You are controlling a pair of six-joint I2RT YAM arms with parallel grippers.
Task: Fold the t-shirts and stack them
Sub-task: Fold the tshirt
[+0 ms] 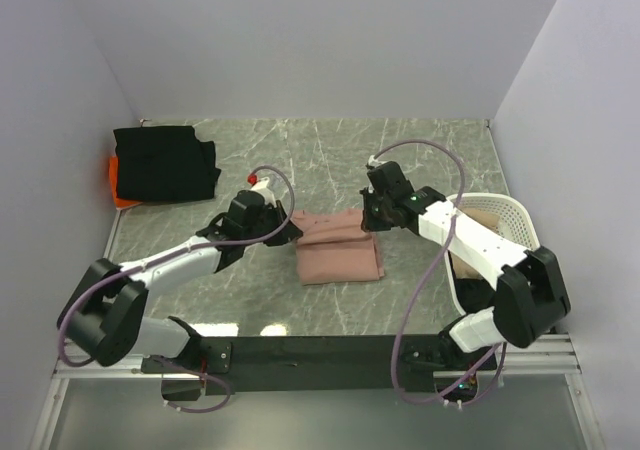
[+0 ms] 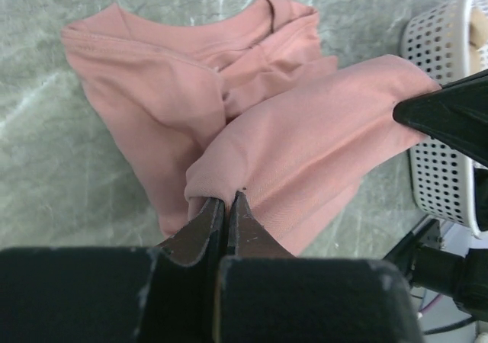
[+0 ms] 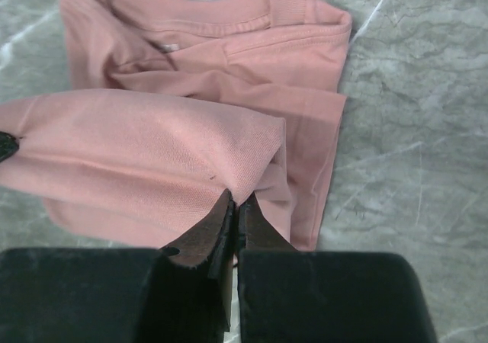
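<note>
The dusty-pink t-shirt (image 1: 338, 250) lies partly folded in the middle of the table. My left gripper (image 1: 288, 232) is shut on the left end of a raised fold. My right gripper (image 1: 367, 220) is shut on the right end of that fold. Between them they hold one fold of pink cloth (image 2: 320, 122) raised over the rest of the shirt; it also shows in the right wrist view (image 3: 145, 145). The black t-shirt (image 1: 165, 162) lies folded at the far left on top of the orange one (image 1: 117, 188), of which only an edge shows.
The white mesh laundry basket (image 1: 510, 220) stands at the right table edge, beside my right arm, with tan cloth inside. It also shows in the left wrist view (image 2: 446, 122). Grey walls close the table on three sides.
</note>
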